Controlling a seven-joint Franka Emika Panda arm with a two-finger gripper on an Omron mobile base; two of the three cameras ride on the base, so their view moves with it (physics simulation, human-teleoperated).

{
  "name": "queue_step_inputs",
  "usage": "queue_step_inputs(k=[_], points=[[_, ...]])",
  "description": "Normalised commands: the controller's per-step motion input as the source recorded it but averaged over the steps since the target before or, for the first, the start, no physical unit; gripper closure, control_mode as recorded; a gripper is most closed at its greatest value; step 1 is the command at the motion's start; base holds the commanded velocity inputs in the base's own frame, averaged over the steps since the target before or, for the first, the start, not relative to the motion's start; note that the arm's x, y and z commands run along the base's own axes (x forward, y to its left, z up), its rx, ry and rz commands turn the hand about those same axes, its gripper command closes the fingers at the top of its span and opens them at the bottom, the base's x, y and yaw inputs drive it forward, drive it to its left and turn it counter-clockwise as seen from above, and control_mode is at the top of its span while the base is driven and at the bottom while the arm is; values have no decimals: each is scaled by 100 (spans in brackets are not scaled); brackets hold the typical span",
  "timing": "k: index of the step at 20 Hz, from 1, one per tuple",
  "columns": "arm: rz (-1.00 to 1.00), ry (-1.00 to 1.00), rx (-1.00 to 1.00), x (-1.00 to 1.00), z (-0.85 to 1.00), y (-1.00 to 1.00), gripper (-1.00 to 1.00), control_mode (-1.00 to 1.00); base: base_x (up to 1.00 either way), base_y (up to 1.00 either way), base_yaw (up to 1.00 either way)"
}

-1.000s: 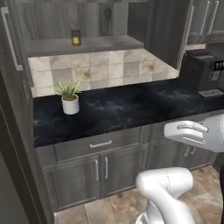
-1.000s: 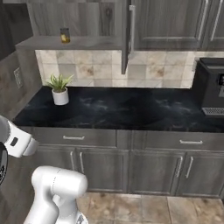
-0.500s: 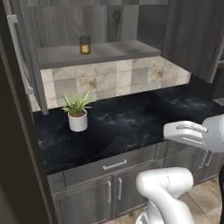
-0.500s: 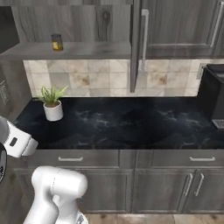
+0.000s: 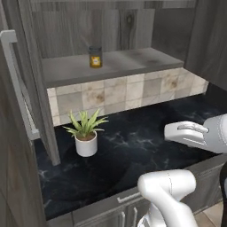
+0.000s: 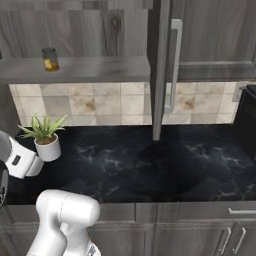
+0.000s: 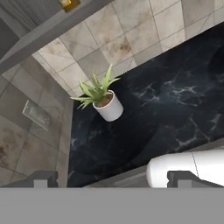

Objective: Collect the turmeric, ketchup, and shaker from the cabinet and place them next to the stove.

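Rolled closer to cabinet (image 5: pixel 111 66); turmeric (image 5: pixel 95 56) alone on shelf, doors wide, counter (image 5: pixel 146 137) roomy; gripper opening unreadable.

Through my hand camera I see a potted plant (image 7: pixel 103 98) in a white pot standing on the black marbled counter (image 7: pixel 175 105), close to the tiled backsplash (image 7: pixel 122 39). Above the tiles runs the cabinet (image 7: pixel 48 30) shelf edge, and at the very top a yellow-orange bit of the turmeric (image 7: pixel 68 3) jar peeks in. A pale wall plate (image 7: pixel 37 114) sits on the side wall.
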Motion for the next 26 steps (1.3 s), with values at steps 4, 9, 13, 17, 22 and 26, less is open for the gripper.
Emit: queue_step_inputs(k=[4, 9, 13, 17, 22, 26], points=[[0, 0, 0, 0, 0, 0, -100, 100, 57, 5, 6], [0, 0, 0, 0, 0, 0, -100, 100, 46, 0, 17], [0, 0, 0, 0, 0, 0, -100, 100, 51, 0, 21], [0, 0, 0, 0, 0, 0, -100, 100, 49, 0, 18], [0, 0, 0, 0, 0, 0, -100, -100, 3, 0, 1], [-6, -8, -21, 17, 35, 3, -100, -100, 0, 0, 0]])
